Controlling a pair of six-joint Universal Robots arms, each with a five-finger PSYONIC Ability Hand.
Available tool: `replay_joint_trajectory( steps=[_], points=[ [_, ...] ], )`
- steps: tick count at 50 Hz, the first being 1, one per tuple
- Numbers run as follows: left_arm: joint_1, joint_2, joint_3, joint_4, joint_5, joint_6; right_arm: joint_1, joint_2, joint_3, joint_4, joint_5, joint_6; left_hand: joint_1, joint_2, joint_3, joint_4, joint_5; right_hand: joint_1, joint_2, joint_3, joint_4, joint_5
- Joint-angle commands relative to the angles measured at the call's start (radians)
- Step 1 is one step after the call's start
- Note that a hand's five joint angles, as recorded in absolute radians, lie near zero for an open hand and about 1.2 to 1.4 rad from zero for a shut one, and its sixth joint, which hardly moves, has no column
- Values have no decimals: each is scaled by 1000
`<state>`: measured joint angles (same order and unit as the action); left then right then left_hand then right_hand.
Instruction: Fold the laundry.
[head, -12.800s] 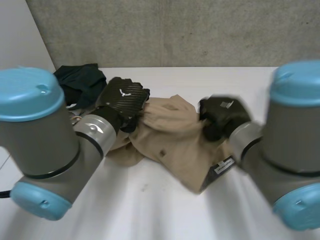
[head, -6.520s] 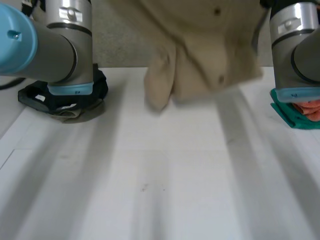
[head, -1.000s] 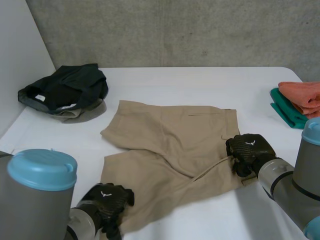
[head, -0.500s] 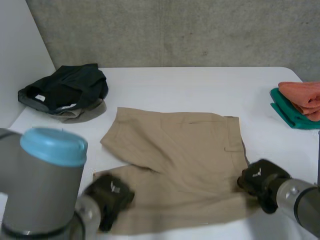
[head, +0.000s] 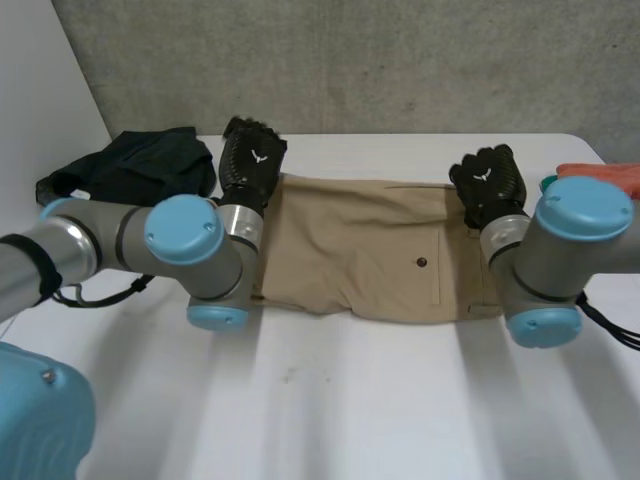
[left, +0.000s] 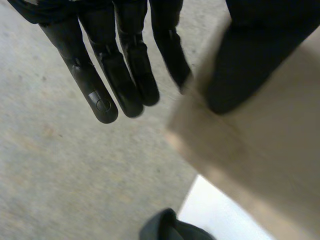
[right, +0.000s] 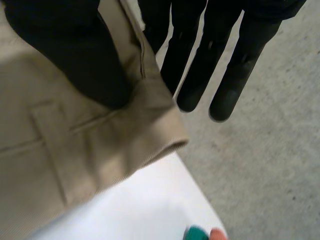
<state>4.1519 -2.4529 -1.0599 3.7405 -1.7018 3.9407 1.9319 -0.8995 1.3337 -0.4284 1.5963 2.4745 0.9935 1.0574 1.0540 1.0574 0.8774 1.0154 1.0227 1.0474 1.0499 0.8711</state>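
No readable text; white emblem on left hand (head: 252, 165), right hand (head: 487, 181).

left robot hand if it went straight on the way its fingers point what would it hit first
Likely the grey concrete wall; nothing nearer shows ahead of the left robot hand, though depth is unclear.

Right hand (right: 75, 55) over corner of beige shorts (right: 75, 150). Thumb pressed flat onto top of cloth. Fingers (right: 192, 70) straight, side by side, reaching out past cloth edge; cloth corner caught between thumb and fingers. Thick hemmed edge of shorts runs just beside nearest finger, ends in rounded corner beyond thumb tip. Sewn strip (right: 50, 145) on cloth just past thumb. White bench (right: 150, 205) beyond corner. Grey wall (right: 270, 160) behind fingertips. Scraps of teal cloth (right: 195, 233) and orange cloth (right: 218, 233) well beyond fingertips, touching each other.
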Motion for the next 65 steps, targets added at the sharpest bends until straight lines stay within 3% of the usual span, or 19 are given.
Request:
replay_joint_trajectory(
  steps=[1,4,10,16,19,23,28,34,40,43,46,50,58,62,65],
  points=[
    [-32,-31,-31,154,2,11,24,74,-51,-112,4,-2,-819,-883,-879,-883,-877,-841,-848,-873,-875,-871],
    [-61,21,-104,177,8,11,19,34,-25,-35,7,10,-819,-883,-879,-883,-877,-841,-848,-873,-875,-871],
    [-78,118,-256,179,-1,-17,-40,-107,50,287,-21,213,-819,-883,-879,-883,-877,-841,-848,-873,-875,-871],
    [-82,216,-379,147,-22,-122,-70,-151,120,502,-117,322,-819,-883,-879,-883,-877,-763,-770,-795,-798,-793],
    [-79,267,-434,85,-18,-214,-76,-145,157,476,-170,322,-819,-883,-879,-883,-877,-704,-712,-736,-739,-735],
    [-79,296,-454,-13,-15,-326,-82,-112,171,429,-176,317,-819,-883,-879,-883,-877,-508,-516,-540,-543,-538],
    [-79,330,-462,-111,-12,-391,-100,-76,156,412,-141,275,-819,-883,-879,-883,-877,380,372,348,345,349],
    [-72,380,-469,-156,-15,-402,-169,-131,205,352,-41,178,-819,-883,-879,-883,-877,381,374,349,346,351],
    [-30,439,-512,-156,-13,-403,-214,-274,262,281,-29,-81,-819,-883,-879,-883,-877,381,374,349,346,351],
    [-19,448,-528,-156,-18,-405,-188,-282,251,280,-27,-173,-819,-883,-879,-883,-877,381,374,349,346,351],
    [-6,465,-552,-156,-21,-405,-131,-280,231,269,-36,-183,-819,-883,-879,-883,-877,381,374,349,346,351],
    [13,502,-600,-156,-21,-405,1,-271,202,182,-97,-200,-819,-883,-879,-883,-877,381,374,349,346,351],
    [80,574,-649,-156,-18,-417,261,-101,191,-114,-477,-331,-819,-883,-879,-883,-877,381,374,349,346,351],
    [88,585,-650,-157,-18,-437,324,20,154,-128,-571,-413,-819,-883,-879,-883,-877,381,374,349,346,351],
    [88,583,-650,-156,-16,-449,344,56,145,-116,-592,-453,-819,-883,-879,-883,-877,381,374,349,346,351]
  ],
)
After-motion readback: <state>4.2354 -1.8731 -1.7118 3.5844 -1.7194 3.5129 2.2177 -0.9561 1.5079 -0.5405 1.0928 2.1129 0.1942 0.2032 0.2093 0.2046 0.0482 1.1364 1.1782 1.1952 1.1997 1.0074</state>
